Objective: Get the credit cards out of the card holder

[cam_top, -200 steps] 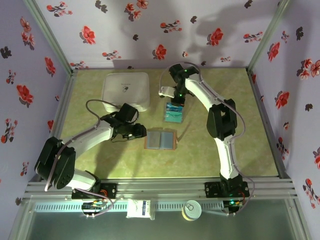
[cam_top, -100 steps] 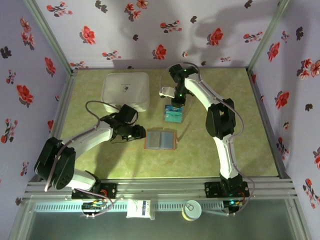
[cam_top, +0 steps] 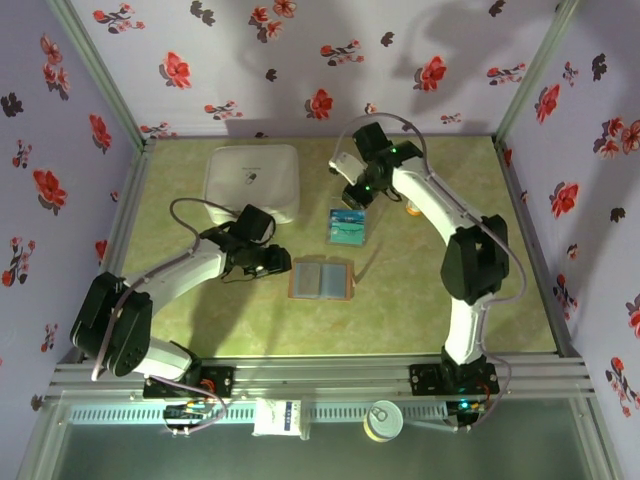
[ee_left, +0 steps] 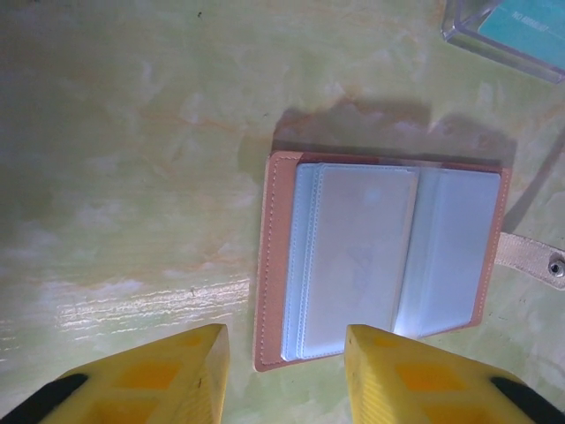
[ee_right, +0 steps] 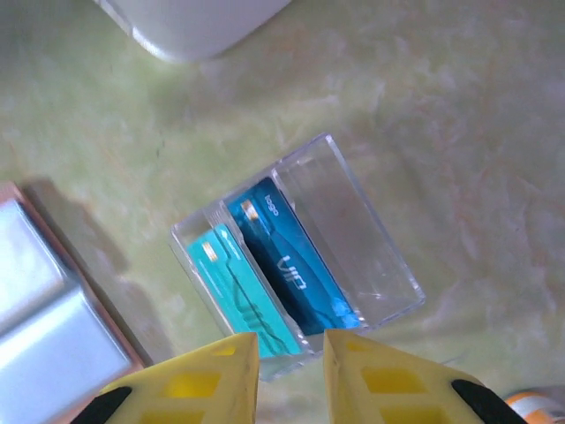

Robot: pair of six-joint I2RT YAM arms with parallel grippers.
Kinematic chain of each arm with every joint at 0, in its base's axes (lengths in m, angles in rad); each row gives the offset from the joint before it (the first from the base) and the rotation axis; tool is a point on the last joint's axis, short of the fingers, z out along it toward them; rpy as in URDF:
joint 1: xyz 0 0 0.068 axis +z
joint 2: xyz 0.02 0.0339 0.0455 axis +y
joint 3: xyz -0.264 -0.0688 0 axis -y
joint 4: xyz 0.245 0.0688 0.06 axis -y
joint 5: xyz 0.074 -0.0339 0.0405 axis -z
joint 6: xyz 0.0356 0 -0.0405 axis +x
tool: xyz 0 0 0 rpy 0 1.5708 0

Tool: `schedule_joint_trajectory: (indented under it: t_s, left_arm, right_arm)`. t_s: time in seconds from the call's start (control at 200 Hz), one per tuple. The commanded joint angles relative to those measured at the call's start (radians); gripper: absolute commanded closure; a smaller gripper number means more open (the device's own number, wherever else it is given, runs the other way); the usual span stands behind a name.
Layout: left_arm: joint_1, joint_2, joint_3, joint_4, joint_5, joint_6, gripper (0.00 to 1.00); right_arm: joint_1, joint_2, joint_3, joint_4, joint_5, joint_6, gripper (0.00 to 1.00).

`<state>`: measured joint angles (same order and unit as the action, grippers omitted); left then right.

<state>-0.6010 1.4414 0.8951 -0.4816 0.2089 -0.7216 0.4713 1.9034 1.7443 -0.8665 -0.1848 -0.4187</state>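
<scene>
The card holder (ee_left: pixel 380 252) is seen lying open on the worktop (ee_left: pixel 132 177) just ahead of the left end effector (ee_left: pixel 284 358), parted and empty; teal and blue credit cards (ee_right: pixel 265 269) are seen in a clear box (ee_right: pixel 353 221) just beyond the right end effector (ee_right: pixel 291 358), narrowly parted, empty

**Robot test cell on a lab bench**

A boxed-in tabletop rig. Flower-print sheets (cam_top: pixel 330 60) hang as walls beyond my right gripper (cam_top: pixel 352 198) and out to either side of both grippers, stretched between bare aluminium posts (cam_top: pixel 100 75). A green marbled tabletop (cam_top: pixel 200 320) lies under my left gripper (cam_top: pixel 274 262), and the same surface is below both wrists. Behind my wrists runs a slotted metal rail (cam_top: pixel 320 375), with my arm bases (cam_top: pixel 455 378) bolted onto it and the cables loose. There are few props: a white box (cam_top: pixel 252 180) beyond my left gripper and a clear plastic box (cam_top: pixel 348 228) under my right.
</scene>
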Motion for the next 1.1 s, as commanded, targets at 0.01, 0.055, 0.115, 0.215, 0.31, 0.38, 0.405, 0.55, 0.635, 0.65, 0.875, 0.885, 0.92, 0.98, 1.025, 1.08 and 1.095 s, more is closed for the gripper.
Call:
schedule_joint_trajectory:
  t_s: [0.01, 0.055, 0.115, 0.215, 0.31, 0.38, 0.405, 0.55, 0.635, 0.65, 0.875, 0.885, 0.92, 0.98, 1.025, 1.08, 1.095]
  left_arm:
    - [0.007, 0.016, 0.023, 0.007, -0.012, 0.017, 0.62]
    - [0.007, 0.02, 0.018, 0.018, -0.009, 0.017, 0.63]
    - [0.007, 0.029, 0.019, 0.023, -0.006, 0.015, 0.63]
    - [0.005, 0.045, 0.022, 0.027, 0.002, 0.011, 0.63]
    - [0.003, 0.055, 0.016, 0.043, 0.009, 0.001, 0.64]
    - [0.0, 0.069, 0.015, 0.057, 0.021, -0.006, 0.65]
    - [-0.003, 0.073, 0.015, 0.059, 0.022, -0.01, 0.66]
    - [-0.02, 0.1, 0.014, 0.081, 0.019, -0.014, 0.67]
    - [-0.026, 0.115, 0.012, 0.097, 0.023, -0.017, 0.7]
    - [-0.028, 0.12, 0.012, 0.1, 0.023, -0.018, 0.72]
    - [-0.031, 0.167, 0.007, 0.132, 0.017, -0.013, 0.88]
    - [-0.031, 0.17, 0.007, 0.133, 0.019, -0.012, 0.88]
    - [-0.031, 0.18, 0.006, 0.137, 0.025, -0.01, 0.9]
    - [-0.033, 0.193, 0.001, 0.141, 0.031, -0.006, 0.92]
    - [-0.033, 0.198, -0.007, 0.147, 0.034, -0.004, 0.94]
    - [-0.032, 0.203, -0.017, 0.157, 0.039, -0.003, 0.95]
    - [-0.032, 0.203, -0.02, 0.159, 0.041, -0.004, 0.96]
  right_arm:
    - [0.008, -0.094, -0.161, 0.23, -0.015, 0.345, 0.74]
    - [0.012, -0.138, -0.229, 0.297, -0.015, 0.437, 0.75]
    - [0.017, -0.189, -0.327, 0.384, -0.006, 0.584, 0.77]
    - [0.025, -0.239, -0.439, 0.464, -0.038, 0.78, 0.88]
    - [0.054, -0.283, -0.541, 0.532, -0.071, 0.914, 0.88]
    - [0.089, -0.312, -0.596, 0.555, -0.07, 0.985, 0.88]
    - [0.104, -0.324, -0.612, 0.56, -0.067, 1.003, 0.88]
    - [0.177, -0.363, -0.683, 0.57, -0.026, 1.098, 0.91]
    - [0.209, -0.363, -0.708, 0.572, -0.02, 1.139, 0.92]
    - [0.215, -0.362, -0.714, 0.573, -0.014, 1.142, 0.92]
    - [0.273, -0.354, -0.778, 0.621, -0.028, 1.169, 0.82]
    - [0.275, -0.354, -0.781, 0.624, -0.028, 1.171, 0.81]
    - [0.282, -0.352, -0.789, 0.631, -0.031, 1.176, 0.8]
    - [0.291, -0.341, -0.795, 0.634, -0.037, 1.185, 0.79]
    - [0.296, -0.331, -0.793, 0.632, -0.04, 1.189, 0.79]
    - [0.304, -0.318, -0.789, 0.63, -0.04, 1.193, 0.79]
    - [0.305, -0.315, -0.788, 0.629, -0.039, 1.192, 0.79]
